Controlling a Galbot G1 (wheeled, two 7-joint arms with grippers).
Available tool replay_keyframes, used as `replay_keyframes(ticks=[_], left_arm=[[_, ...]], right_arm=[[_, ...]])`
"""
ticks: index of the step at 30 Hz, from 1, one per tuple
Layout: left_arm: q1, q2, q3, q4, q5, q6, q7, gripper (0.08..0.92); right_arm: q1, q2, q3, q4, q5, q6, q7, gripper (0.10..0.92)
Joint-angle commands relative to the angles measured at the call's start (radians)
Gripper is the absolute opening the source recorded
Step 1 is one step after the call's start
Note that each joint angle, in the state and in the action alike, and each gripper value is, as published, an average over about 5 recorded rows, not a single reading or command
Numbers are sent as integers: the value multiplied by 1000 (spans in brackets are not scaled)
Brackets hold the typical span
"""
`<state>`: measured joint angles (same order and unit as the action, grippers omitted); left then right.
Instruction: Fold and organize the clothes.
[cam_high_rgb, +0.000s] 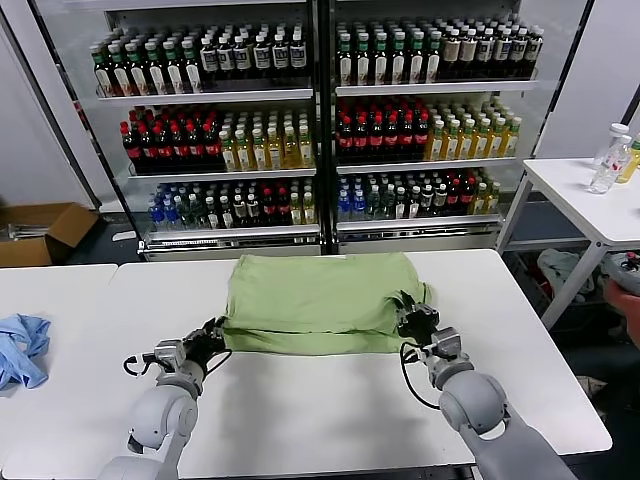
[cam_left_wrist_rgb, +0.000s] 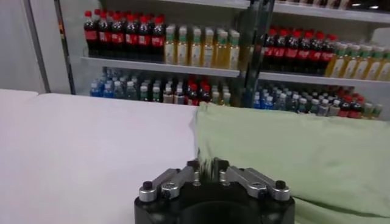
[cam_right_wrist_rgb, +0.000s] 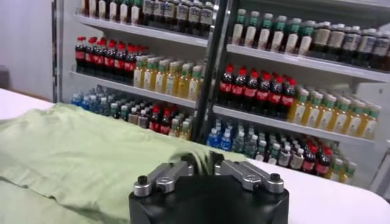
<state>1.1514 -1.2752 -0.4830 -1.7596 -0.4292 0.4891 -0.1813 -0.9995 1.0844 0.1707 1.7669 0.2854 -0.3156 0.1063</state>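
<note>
Green shirt folded on the white table, far middle, just in front of the drinks fridge. Left tool at the shirt's near left corner, right tool at its near right edge; whether the fingers stand open or closed, cannot tell. Blue cloth well apart on the left table. Cardboard box on the floor, far left.

Bright, even light (soft shadows), wrist views slightly blurred.
</note>
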Motion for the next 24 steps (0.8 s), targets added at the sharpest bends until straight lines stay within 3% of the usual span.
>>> replay_keyframes(ticks=[1,9,13,17,24], left_arm=[[50,-1,-11,-8,8,-5,-2,532],[92,-6,-3,-53,-1,38,52,763],[94,-18,8,-56,2,33,65,815],[80,-35,14,-31,3,8,49,786],[96,-57,17,-33,-4,-3,42,594]], right_arm=[[-76,19,52,1,-24,-2,-1,575],[-196,14,145,33,49,-112,52,792],[-201,21,132,16,82,-137,51,820],[-185,41,99,-25,79,-129,55,806],[-182,29,79,-44,93,-109,54,620]])
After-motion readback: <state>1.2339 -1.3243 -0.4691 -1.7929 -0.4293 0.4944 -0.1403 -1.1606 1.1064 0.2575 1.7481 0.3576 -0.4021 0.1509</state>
